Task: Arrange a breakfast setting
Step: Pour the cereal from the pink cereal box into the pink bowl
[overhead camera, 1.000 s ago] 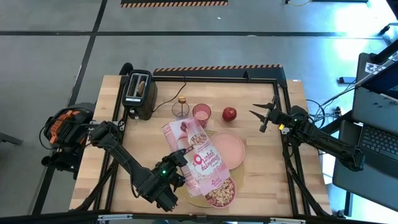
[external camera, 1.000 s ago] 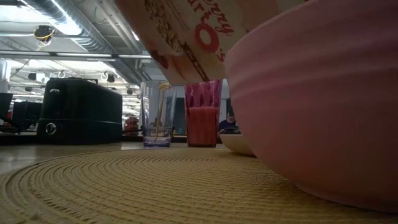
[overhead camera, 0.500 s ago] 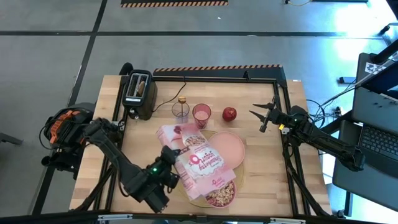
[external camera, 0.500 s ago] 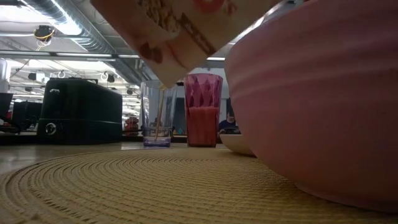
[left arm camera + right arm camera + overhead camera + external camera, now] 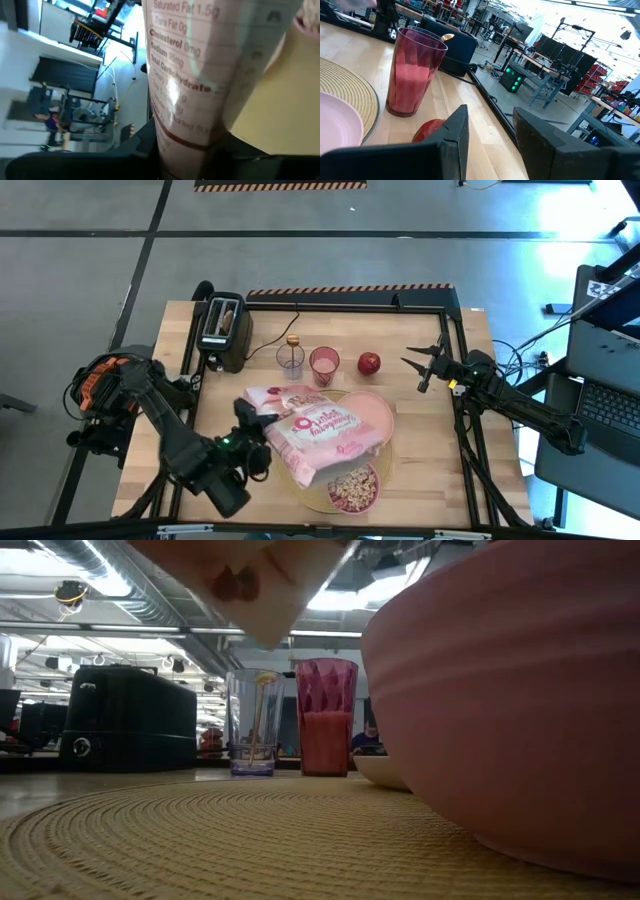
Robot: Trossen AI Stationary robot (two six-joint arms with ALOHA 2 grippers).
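The left tool [image 5: 262, 442] is clamped on the pink-and-white cereal box [image 5: 318, 430], holding it tilted above the large round tan woven placemat [image 5: 392, 463] on the wooden desk [image 5: 180, 395]. On the mat, the pale pink plate [image 5: 372, 412] sits far of the deeper-pink bowl [image 5: 355, 490], which holds cereal. The small red apple [image 5: 369, 363] lies right of a pink tumbler [image 5: 324, 364]. The right tool [image 5: 421, 364] hovers right of the apple, fingers apart.
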